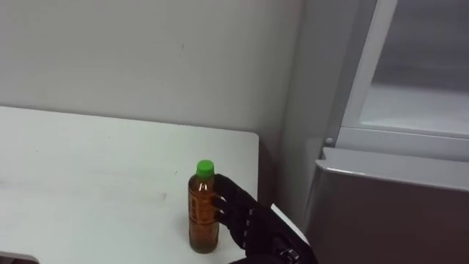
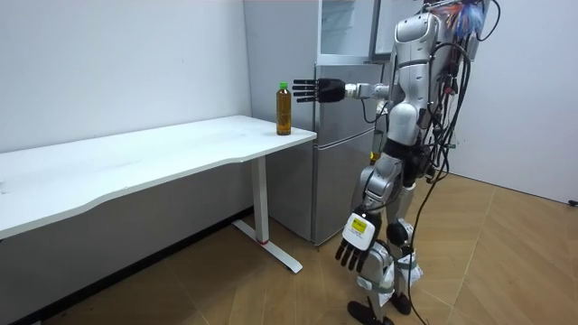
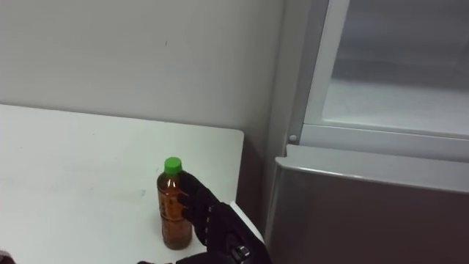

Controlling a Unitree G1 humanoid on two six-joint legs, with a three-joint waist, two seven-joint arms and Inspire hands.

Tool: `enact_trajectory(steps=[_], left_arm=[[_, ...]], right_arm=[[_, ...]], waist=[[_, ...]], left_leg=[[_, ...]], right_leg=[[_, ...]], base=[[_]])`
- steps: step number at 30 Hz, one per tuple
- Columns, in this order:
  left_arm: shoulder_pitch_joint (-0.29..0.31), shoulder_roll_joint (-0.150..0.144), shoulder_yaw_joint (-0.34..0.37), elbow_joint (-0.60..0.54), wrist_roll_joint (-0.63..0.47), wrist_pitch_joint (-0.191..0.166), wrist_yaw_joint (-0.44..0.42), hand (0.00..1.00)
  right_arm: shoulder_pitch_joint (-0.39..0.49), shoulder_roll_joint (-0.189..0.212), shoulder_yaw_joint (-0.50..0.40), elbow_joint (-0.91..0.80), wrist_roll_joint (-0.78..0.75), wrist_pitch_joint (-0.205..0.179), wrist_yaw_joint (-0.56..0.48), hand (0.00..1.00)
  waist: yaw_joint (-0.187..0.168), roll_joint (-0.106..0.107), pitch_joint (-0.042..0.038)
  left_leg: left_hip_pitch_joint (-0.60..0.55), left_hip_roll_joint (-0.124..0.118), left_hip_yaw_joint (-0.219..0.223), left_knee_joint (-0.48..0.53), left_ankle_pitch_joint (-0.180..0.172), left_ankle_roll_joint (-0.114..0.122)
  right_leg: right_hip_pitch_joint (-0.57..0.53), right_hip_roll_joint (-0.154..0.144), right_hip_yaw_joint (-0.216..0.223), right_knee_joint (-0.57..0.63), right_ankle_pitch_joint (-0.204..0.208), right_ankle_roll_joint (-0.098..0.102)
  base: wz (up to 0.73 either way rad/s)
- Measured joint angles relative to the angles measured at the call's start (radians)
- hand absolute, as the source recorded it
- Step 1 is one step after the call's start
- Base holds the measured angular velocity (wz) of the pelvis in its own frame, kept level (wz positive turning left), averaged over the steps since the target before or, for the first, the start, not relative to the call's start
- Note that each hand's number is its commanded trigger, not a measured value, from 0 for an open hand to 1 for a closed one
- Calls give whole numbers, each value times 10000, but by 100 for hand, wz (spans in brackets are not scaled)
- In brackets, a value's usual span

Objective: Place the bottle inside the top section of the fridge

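While the green-capped amber plastic bottle stands by the white tabletop's right edge, the right hand's fingers are held spread beside it; it could be toppled by a nudge.

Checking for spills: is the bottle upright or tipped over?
Upright: the bottle stands on its base on the table, green cap on top.

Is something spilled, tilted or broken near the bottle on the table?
Nothing stands out. The bottle stands upright, cap on, near the corner of the table, with no spill around it. The right hand is beside it with open fingers.
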Motion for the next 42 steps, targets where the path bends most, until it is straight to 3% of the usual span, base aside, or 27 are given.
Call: enact_trajectory(steps=[8, 17, 23, 28, 33, 42], left_arm=[[62, 5, 104, -98, 0, 144, -3, 0], [275, -6, 333, -49, 110, 121, -4, 0], [364, -19, 595, -64, 97, 117, -14, 0], [379, -84, 725, -65, 108, 146, -13, 0], [443, -170, 902, -62, 236, 159, -21, 0], [494, -213, 948, -165, 410, 185, -40, 0]], right_arm=[[-178, 22, 3, 0, -1, 1, -90, 0], [-805, 76, -15, -28, -723, -28, -1022, 0], [-1414, 40, -14, -38, -802, -450, -1640, 0], [-2011, 50, -113, -37, -885, -453, -2237, 0], [-2033, 72, -599, -199, -945, -468, -2740, 0], [-2035, 60, -898, -408, -995, -613, -3285, 0]], waist=[[104, -59, -40], [394, -64, -36], [620, -68, -39], [599, -139, -23], [631, -323, 3], [609, -331, 3]], left_leg=[[-90, -34, -150, 115, 8, 34], [-279, -60, -329, 292, 18, 49], [-271, -65, -337, 284, 24, 54], [-171, -91, -457, 258, 32, 55], [-181, -114, -538, 259, 35, 55], [-171, -117, -543, 260, 40, 64]], right_leg=[[39, -60, -297, 12, 0, 1], [11, -71, -438, -32, -1, 3], [36, -73, -446, -41, -2, 5], [172, -68, -451, -57, -10, 19], [190, -75, -436, -60, -18, 31], [190, -80, -422, -26, -6, 42]], base=[[7], [5], [1], [7], [5], [0]])
